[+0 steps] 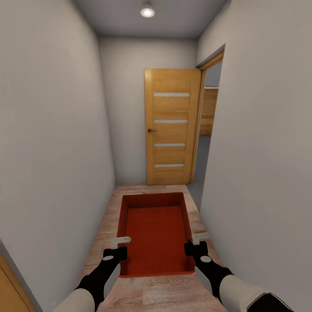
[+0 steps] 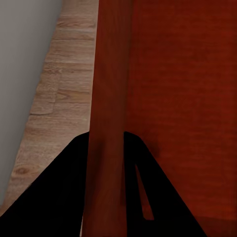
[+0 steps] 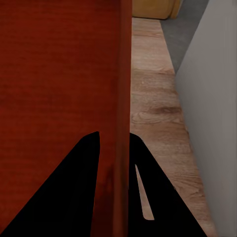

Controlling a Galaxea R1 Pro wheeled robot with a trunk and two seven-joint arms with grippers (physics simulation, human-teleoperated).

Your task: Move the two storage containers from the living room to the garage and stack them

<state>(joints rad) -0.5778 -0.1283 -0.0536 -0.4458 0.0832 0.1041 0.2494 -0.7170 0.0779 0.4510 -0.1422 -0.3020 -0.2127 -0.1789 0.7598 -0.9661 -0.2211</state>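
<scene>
Carrying the container [image 1: 156, 234] by its side walls – left gripper [image 1: 120, 246] and right gripper [image 1: 196, 243] both pinched on – risks clipping the narrow doorway [image 1: 207, 130] turning right

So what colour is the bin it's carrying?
Orange-red bin, clearest in the head view.

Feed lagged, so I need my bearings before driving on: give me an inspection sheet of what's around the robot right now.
Surface: light wood plank floor of a narrow corridor.
Job's things: one orange-red storage container, held level between both arms, open top up, empty.
Clutter: nothing seen.
Grippers: left gripper jaws clamp the container's left wall; right gripper jaws clamp its right wall.
Cables: nothing seen.
Surroundings: white walls close on both sides; open wooden door with glass slits ahead; doorway right of it, grey floor beyond.
</scene>
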